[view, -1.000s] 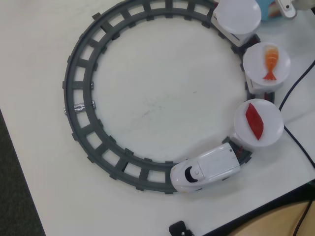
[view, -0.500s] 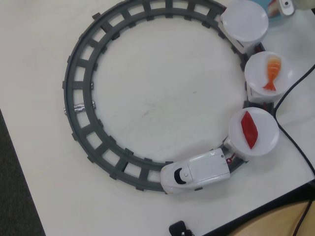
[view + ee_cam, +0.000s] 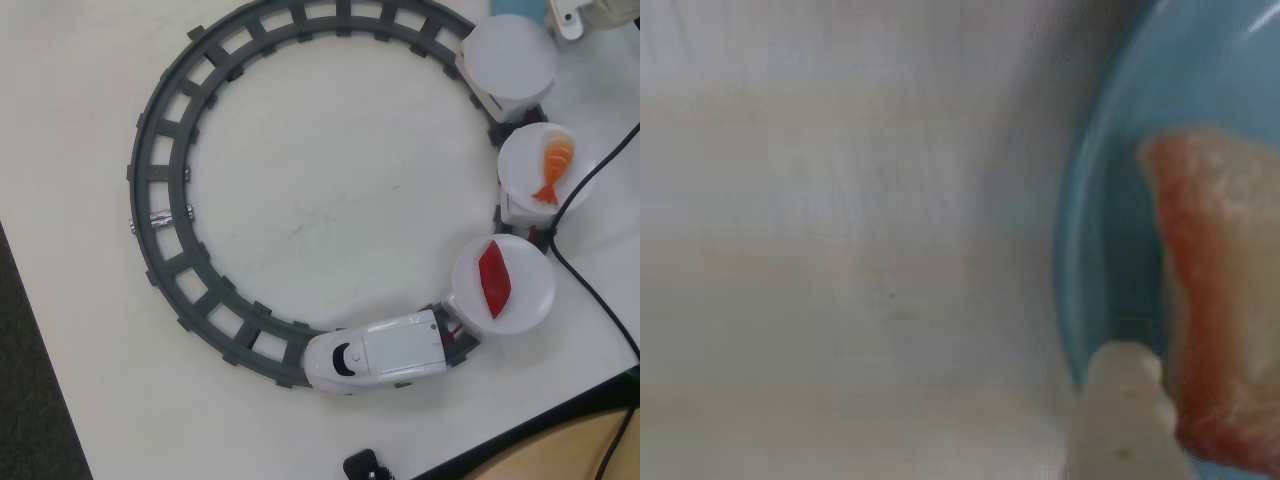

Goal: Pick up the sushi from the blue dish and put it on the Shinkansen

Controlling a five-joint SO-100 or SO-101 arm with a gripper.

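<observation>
Looking through the wrist view, I've got one white gripper fingertip (image 3: 1125, 415) right up against the lens at the bottom edge, just beside the blurred cream-and-pink sushi (image 3: 1220, 310), which lies on the blue dish (image 3: 1110, 200) over the white table (image 3: 840, 250); I can't tell whether the claw is spread or pinching. Further off in the overhead view, the Shinkansen (image 3: 378, 355) sits at the bottom of the grey ring track (image 3: 165, 200), its white plates trailing up the right side — nearest carries a red slab (image 3: 495, 278), next an orange shrimp piece (image 3: 553, 167), the last plate (image 3: 510, 55) bare.
</observation>
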